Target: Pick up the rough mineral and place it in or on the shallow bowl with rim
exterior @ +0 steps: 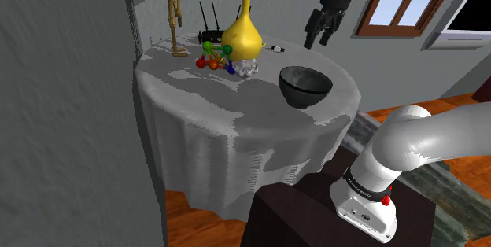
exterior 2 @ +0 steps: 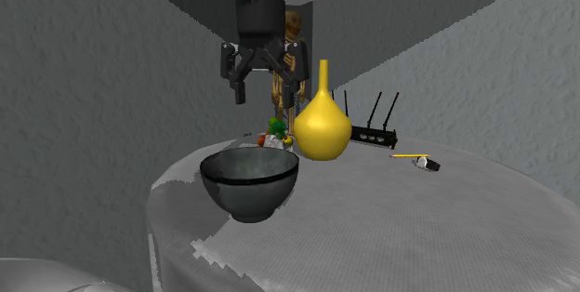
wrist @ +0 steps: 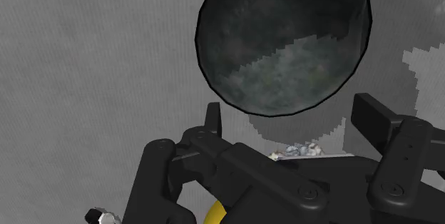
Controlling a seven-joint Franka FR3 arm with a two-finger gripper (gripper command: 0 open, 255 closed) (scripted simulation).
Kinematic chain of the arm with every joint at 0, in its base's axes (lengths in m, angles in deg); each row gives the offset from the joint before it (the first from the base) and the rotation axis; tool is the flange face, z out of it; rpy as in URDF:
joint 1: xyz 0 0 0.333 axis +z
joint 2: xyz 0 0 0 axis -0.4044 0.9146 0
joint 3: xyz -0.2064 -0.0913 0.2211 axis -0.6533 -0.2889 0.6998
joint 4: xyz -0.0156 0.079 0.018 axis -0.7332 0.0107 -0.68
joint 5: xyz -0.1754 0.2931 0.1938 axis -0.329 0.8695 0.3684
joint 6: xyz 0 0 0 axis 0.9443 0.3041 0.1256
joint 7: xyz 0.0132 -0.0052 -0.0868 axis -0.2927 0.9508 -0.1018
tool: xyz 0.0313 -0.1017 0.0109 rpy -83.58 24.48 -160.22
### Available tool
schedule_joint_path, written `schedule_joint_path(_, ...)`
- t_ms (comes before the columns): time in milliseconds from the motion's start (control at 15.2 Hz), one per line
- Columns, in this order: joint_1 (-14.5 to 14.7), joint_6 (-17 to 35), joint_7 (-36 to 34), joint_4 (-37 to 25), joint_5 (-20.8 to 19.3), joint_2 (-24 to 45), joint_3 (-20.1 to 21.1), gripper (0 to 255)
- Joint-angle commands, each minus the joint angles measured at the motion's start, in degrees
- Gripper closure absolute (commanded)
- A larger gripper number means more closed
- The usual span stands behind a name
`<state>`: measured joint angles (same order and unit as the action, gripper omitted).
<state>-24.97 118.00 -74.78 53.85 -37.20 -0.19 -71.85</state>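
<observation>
A pale, rough mineral [exterior: 246, 67] lies on the grey-clothed round table [exterior: 197, 104], right beside a yellow vase. The dark, shiny bowl [exterior: 305, 86] stands apart from it, nearer the table's edge at the shoulder view's right. My black gripper [exterior: 323, 25] hangs high above the table, open and empty. In the second exterior view the gripper [exterior 2: 265, 81] is above and behind the bowl [exterior 2: 249, 180]. The wrist view looks down into the bowl [wrist: 285, 41] past the spread gripper [wrist: 292, 115], with a bit of the mineral [wrist: 299, 150] showing beyond the hand.
A yellow long-necked vase [exterior: 242, 37], a coloured ball-and-stick model [exterior: 214, 57], a black router [exterior: 209, 35] and a tall skeleton figure [exterior: 173, 9] crowd the table's back. A small pen-like thing [exterior 2: 418, 160] lies near the router. My dark stand [exterior: 315, 214] is in front.
</observation>
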Motion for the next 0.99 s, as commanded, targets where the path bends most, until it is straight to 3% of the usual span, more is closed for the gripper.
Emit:
schedule_joint_path(0,0.0,0.0,0.0,0.0,0.0,0.0,0.0,0)
schedule_joint_path(462,3.77,1.15,11.38,-12.21,0.08,20.42,-2.65,0)
schedule_joint_path(924,6.5,-1.81,21.88,-27.92,1.02,40.31,-2.91,0)
